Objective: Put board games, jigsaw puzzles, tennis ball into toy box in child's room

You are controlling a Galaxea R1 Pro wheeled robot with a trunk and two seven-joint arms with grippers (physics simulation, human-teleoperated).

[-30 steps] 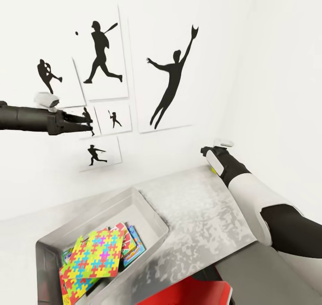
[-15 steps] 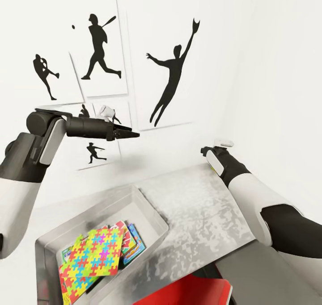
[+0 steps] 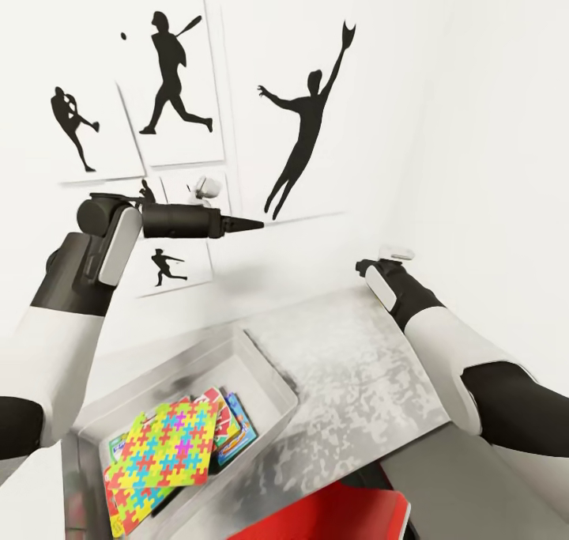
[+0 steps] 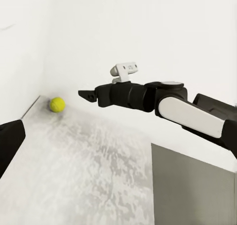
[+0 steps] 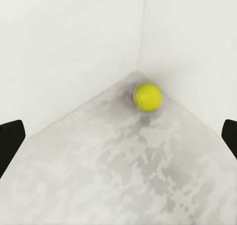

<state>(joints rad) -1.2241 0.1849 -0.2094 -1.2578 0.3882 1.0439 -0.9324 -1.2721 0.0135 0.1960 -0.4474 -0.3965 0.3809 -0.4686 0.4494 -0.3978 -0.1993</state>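
The yellow tennis ball (image 5: 147, 96) lies in the far corner of the pale grey table (image 3: 356, 382), where two white walls meet; it also shows as the ball (image 4: 57, 104). My right gripper (image 5: 118, 136) is open, a short way in front of the ball and apart from it; its wrist (image 3: 383, 279) hides the ball in the head view. The toy box (image 3: 269, 370) stands at the table's near left and holds a jigsaw puzzle (image 3: 170, 441) lying over board games (image 3: 237, 429). My left gripper (image 3: 249, 225) is held high above the box, pointing right, open and empty.
White walls close off the table at the back and the right. Black silhouette posters (image 3: 304, 137) hang on the back wall behind the left arm. A red object (image 3: 332, 516) sits below the table's near edge, beside a dark grey cabinet top (image 3: 474, 477).
My left arm has swung right and forward, from the picture's left edge to above the toy box. The right arm and the ball have stayed put.
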